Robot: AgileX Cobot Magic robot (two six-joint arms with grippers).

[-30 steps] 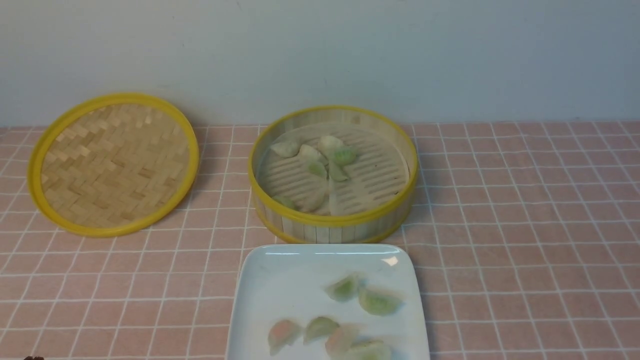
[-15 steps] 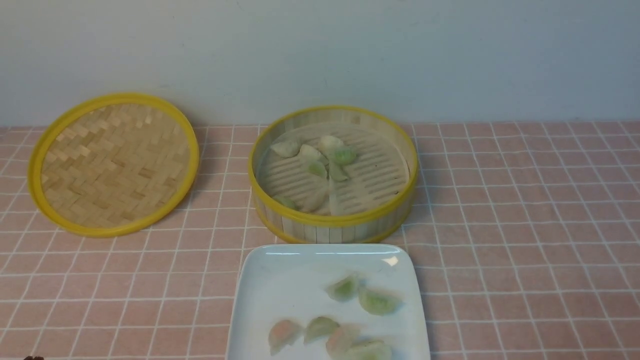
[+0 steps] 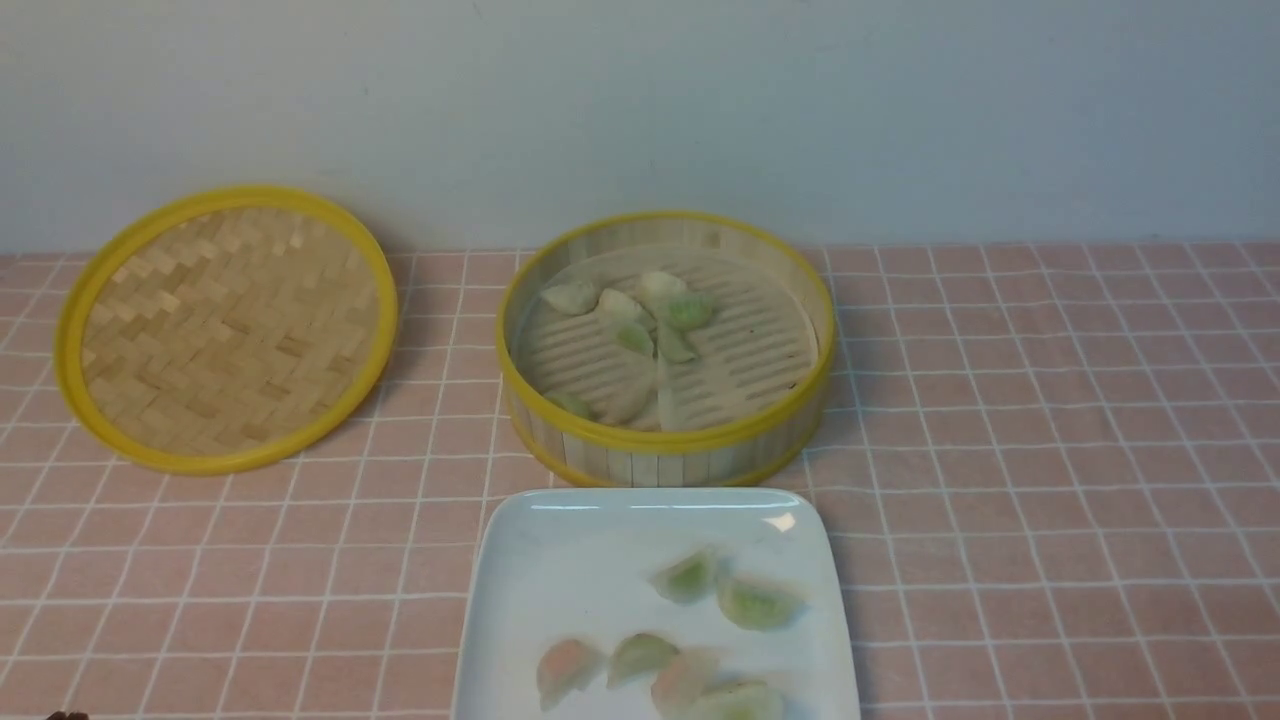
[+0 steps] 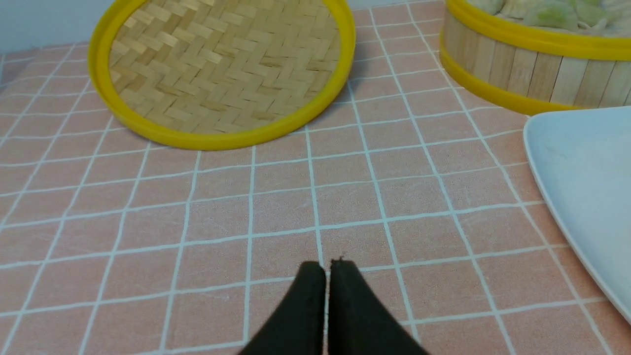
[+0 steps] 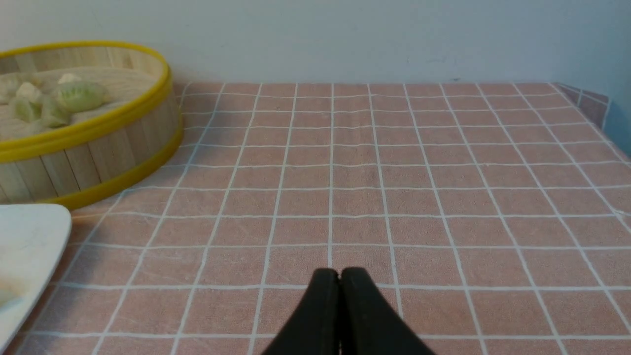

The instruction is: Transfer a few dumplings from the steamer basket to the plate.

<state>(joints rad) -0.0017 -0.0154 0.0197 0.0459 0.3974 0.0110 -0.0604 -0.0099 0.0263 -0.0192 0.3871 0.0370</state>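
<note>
Dumplings [image 3: 690, 640] already lie on the plate [image 3: 560, 560], more wait in the steamer basket [image 3: 665, 440] ahead of both pinched-shut, empty tips, left gripper [image 4: 327, 268] and right gripper [image 5: 340, 276], so any further transfer requires reaching forward and opening.

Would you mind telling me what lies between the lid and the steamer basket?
Nothing: only bare pink tablecloth separates the lid from the steamer basket. The front view shows it, and the left wrist view confirms it.
</note>
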